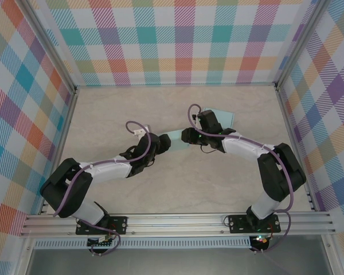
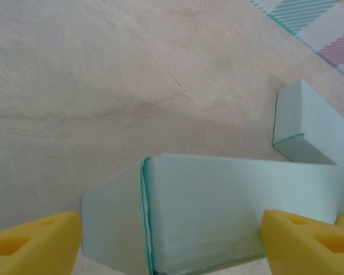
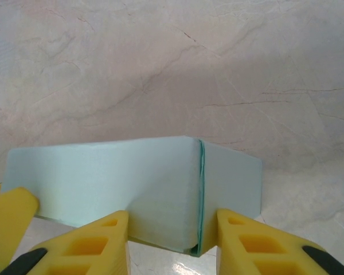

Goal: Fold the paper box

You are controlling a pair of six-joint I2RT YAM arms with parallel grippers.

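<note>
Box (image 1: 175, 139) in middle of table (image 1: 120, 109), between both arms. Partly formed, I'd say: walls up, one corner creased, end flap sticking out. Left gripper (image 2: 169, 217) spread wide, straddling box end, looks released. Right gripper (image 3: 172, 213) half closed round creased corner; can't tell if pinching. Flaps, closing left.

The paper box (image 1: 176, 141) is pale mint card, partly folded; it lies on the worktop (image 1: 120, 109) a little right of centre, towards the far side; one long wall stands raised, ending in a sharp teal-edged crease; a short flap (image 2: 110, 226) angles off that crease; another folded section rises nearby.
</note>
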